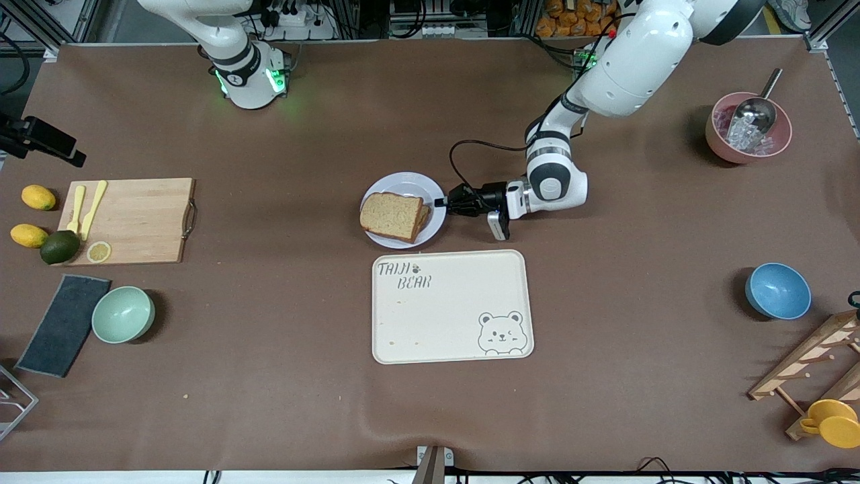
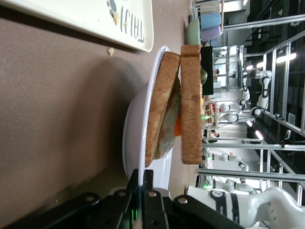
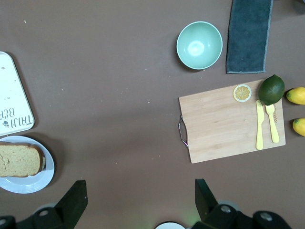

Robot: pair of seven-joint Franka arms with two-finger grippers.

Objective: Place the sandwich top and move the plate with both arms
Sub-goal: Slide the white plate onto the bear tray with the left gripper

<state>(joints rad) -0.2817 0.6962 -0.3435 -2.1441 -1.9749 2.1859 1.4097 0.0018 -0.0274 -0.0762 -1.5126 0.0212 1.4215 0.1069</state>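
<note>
The pale plate (image 1: 403, 183) sits in the middle of the table, just farther from the front camera than the cream tray. On it lies a stacked sandwich, with the plain sandwich top (image 1: 392, 215) resting on a lower slice with egg (image 2: 162, 109). My left gripper (image 1: 447, 202) lies low at the plate's edge toward the left arm's end, shut on the plate's rim (image 2: 143, 143). In the left wrist view the sandwich top (image 2: 191, 105) sits askew on the stack. My right gripper (image 3: 139, 191) hangs open and empty high over the table, with the plate (image 3: 28, 183) off to one side below it.
The bear-printed tray (image 1: 451, 306) lies right beside the plate. A cutting board (image 1: 134, 222) with knife, fork, lemons and avocado, a green bowl (image 1: 123, 314) and a dark cloth (image 1: 64, 325) are toward the right arm's end. A blue bowl (image 1: 777, 290), pink bowl (image 1: 748, 128) and wooden rack (image 1: 813, 363) are toward the left arm's end.
</note>
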